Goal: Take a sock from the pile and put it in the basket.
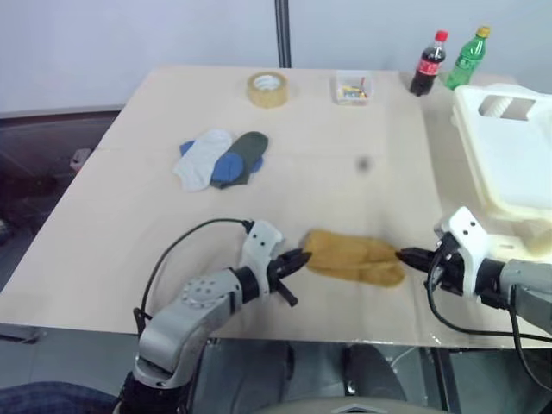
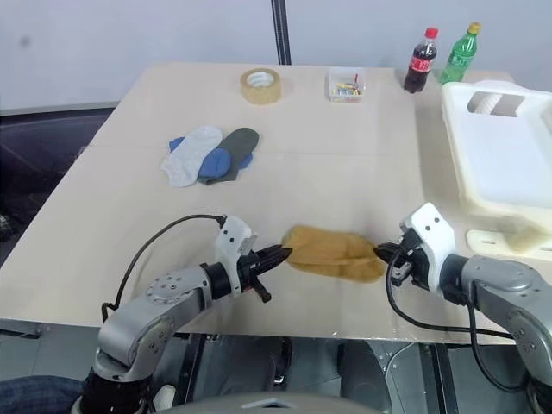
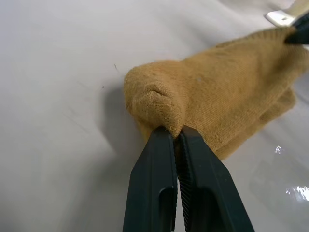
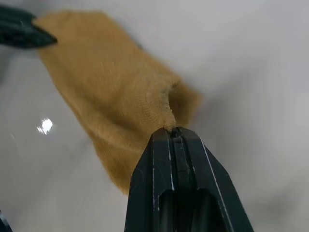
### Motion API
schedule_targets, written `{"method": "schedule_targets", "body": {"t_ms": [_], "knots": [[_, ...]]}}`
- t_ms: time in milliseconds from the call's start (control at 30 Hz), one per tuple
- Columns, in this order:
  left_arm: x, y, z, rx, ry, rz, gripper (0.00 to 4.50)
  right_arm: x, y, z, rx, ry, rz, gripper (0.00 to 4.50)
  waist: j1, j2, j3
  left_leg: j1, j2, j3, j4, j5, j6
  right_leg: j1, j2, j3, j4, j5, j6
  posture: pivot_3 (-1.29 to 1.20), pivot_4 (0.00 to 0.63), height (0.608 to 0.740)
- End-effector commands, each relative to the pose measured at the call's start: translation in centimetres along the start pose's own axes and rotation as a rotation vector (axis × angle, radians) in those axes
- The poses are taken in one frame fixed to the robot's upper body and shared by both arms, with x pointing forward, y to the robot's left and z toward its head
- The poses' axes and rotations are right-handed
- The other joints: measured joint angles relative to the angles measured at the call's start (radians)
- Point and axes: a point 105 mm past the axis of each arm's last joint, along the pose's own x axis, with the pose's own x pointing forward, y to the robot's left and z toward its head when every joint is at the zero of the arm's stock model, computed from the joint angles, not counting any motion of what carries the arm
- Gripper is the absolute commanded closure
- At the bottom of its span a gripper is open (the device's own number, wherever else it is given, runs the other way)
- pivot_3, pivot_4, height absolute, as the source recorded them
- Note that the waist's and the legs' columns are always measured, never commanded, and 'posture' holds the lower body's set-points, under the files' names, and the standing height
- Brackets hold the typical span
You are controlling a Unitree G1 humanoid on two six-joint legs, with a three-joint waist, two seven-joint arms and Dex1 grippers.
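Two hands [image 1: 302, 258] [image 1: 404, 254] on mustard sock [image 1: 355, 258]

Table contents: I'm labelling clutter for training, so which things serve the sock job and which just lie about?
Job:
mustard sock, pinched by left end effector and right end effector
sock pile
laundry basket

Lying about:
tape roll
small clear box
cola bottle
green bottle

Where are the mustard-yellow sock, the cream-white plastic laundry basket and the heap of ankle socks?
mustard-yellow sock [image 1: 354, 257], left eye view, middle of fabric
cream-white plastic laundry basket [image 1: 509, 159], left eye view, inner floor
heap of ankle socks [image 2: 207, 155], right eye view, centre
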Motion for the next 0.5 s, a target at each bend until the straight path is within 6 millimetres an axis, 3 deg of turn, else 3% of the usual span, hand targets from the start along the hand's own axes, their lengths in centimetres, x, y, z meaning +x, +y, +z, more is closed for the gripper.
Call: {"method": "schedule_targets", "body": {"t_ms": [33,100,167,500], "knots": [[0.0,-0.6,-0.2,0.007,0.02,-0.013,4.45,-0.3,0.1,0.3,-0.067,-0.006,-0.019,4.5,0.0,0.0,0.0,0.0,0.0,0.0,0.0,0.0,0.0,0.0,0.0,0.0,0.0,0.0,0.0,0.0,0.15,0.738],[0.0,-0.5,0.9,0.079,-0.028,0.009,4.45,-0.3,0.1,0.8,-0.066,-0.03,-0.018,4.5,0.0,0.0,0.0,0.0,0.0,0.0,0.0,0.0,0.0,0.0,0.0,0.0,0.0,0.0,0.0,0.0,0.15,0.738],[-0.2,-1.0,2.5,0.037,-0.104,-0.029,4.45,-0.4,0.3,1.4,-0.058,-0.059,-0.012,4.5,0.0,0.0,0.0,0.0,0.0,0.0,0.0,0.0,0.0,0.0,0.0,0.0,0.0,0.0,0.0,0.0,0.15,0.738],[-0.6,-3.0,2.4,-0.046,-0.124,-0.149,4.45,-1.2,1.0,2.0,-0.069,-0.08,0.008,4.5,0.001,0.0,0.0,-0.001,0.0,0.0,0.0,0.0,0.0,0.0,0.0,-0.001,-0.001,0.0,0.0,0.0,0.15,0.738]]}}
